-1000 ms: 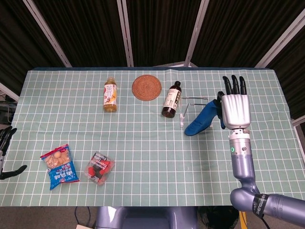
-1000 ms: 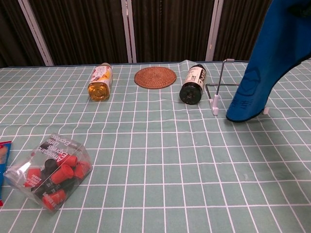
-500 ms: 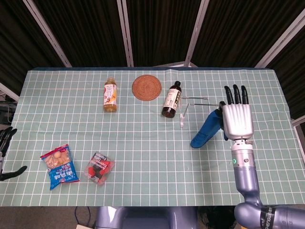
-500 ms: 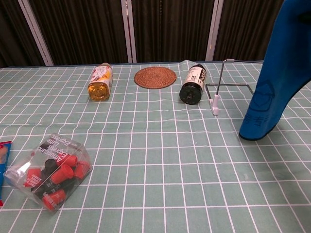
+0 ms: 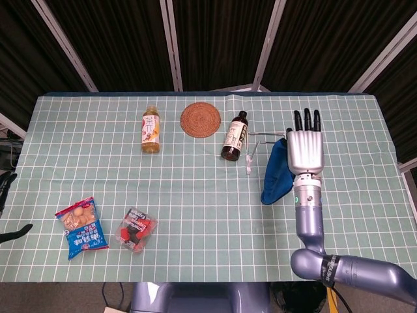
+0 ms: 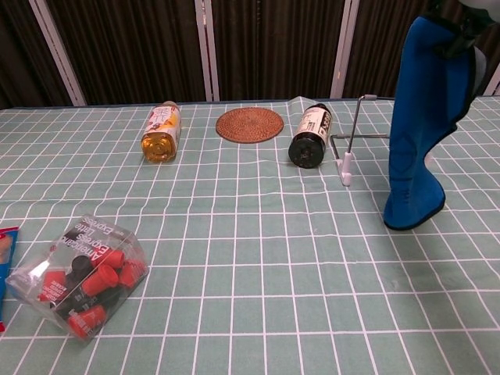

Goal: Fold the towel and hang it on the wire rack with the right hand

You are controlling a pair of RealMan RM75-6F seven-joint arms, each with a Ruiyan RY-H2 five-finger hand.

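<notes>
A folded blue towel (image 5: 276, 173) (image 6: 419, 133) hangs down from my right hand (image 5: 305, 148), which holds its top edge above the table; its lower end sits just at the tablecloth. In the chest view only dark fingers (image 6: 461, 35) show at the towel's top. The wire rack (image 5: 260, 145) (image 6: 355, 141) stands just left of and behind the towel, next to a dark bottle. My left hand (image 5: 6, 202) is at the far left table edge, off the table, holding nothing that I can see.
A dark bottle (image 5: 235, 136) lies against the rack's left side. A woven coaster (image 5: 201, 119) and a juice bottle (image 5: 150, 129) lie further back. A snack bag (image 5: 81, 227) and a clear pack of red items (image 5: 135, 229) sit front left.
My right hand has moved left toward the rack with the towel. The towel now hangs straighter, close beside the rack. The left hand shifted slightly at the frame edge.
</notes>
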